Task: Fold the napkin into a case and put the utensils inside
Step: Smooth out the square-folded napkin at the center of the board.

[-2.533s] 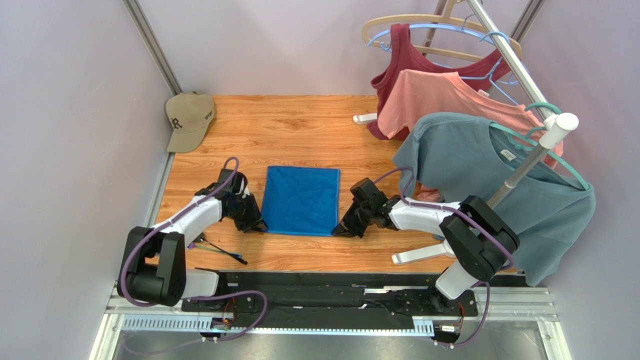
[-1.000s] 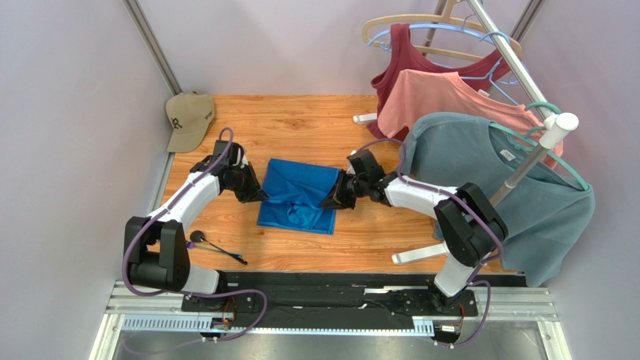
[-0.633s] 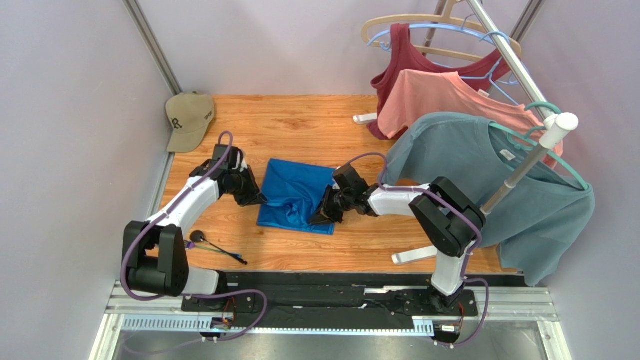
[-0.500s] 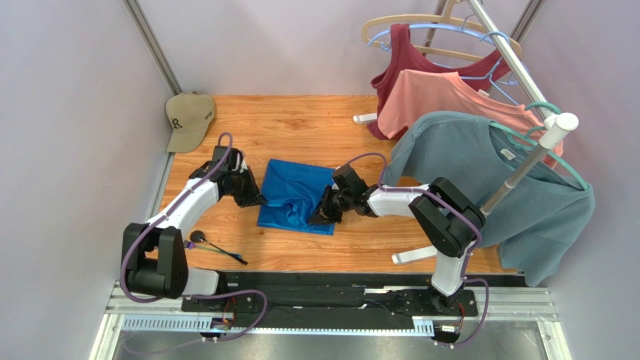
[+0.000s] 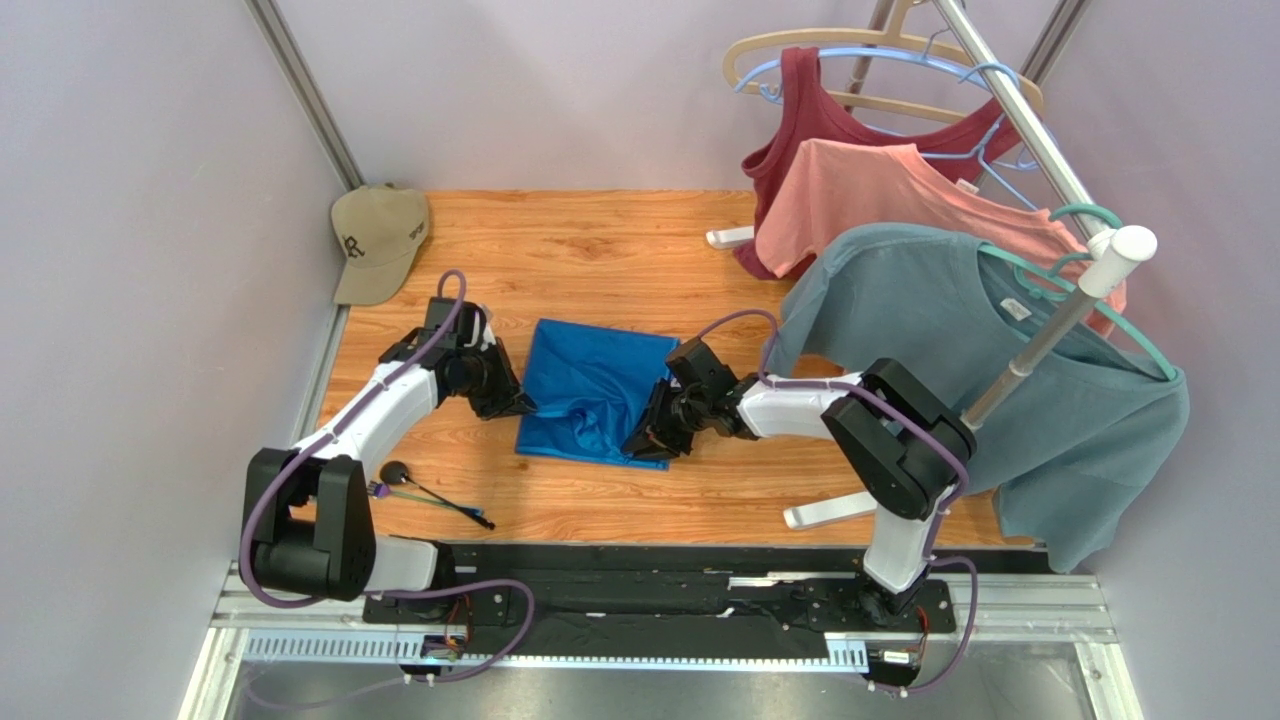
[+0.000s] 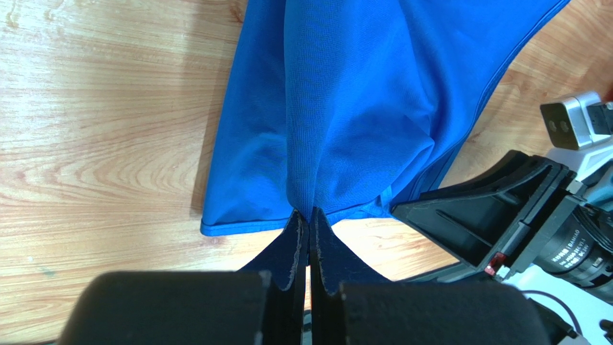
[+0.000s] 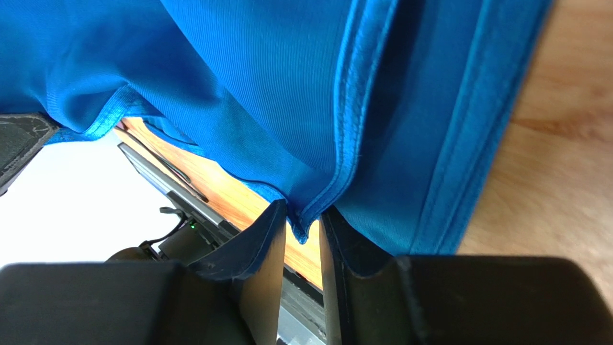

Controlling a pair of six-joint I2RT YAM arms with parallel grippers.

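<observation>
2 pieces of writing are in view, and neither can be read. A dark logo is carried on the front of the tan cap (image 5: 379, 240), which lies at the far left corner of the wooden table (image 5: 601, 240). White lettering is printed on the round black motor housing of the right wrist, too small to be made out from the left wrist view.

The left arm (image 5: 394, 402) is stretched forward from its base and bent inward at the elbow, so that the left gripper (image 5: 511, 402) is brought to the left edge of the napkin (image 5: 594, 393). Its fingers (image 6: 296, 237) are pressed together, and a gathered ridge of blue cloth is pinched between their tips.

The right arm (image 5: 842, 408) is folded back on itself, its forearm laid low across the table toward the left. The right gripper (image 7: 302, 215) is set at the napkin's near right corner. Its jaws are parted by a narrow gap, and the stitched hem hangs at the mouth of that gap without being clamped.

The napkin is found mid-table between the 2 grippers, rumpled and partly doubled over. The utensils (image 5: 436, 500) are lying near the left arm's base, well apart from the cloth.
</observation>
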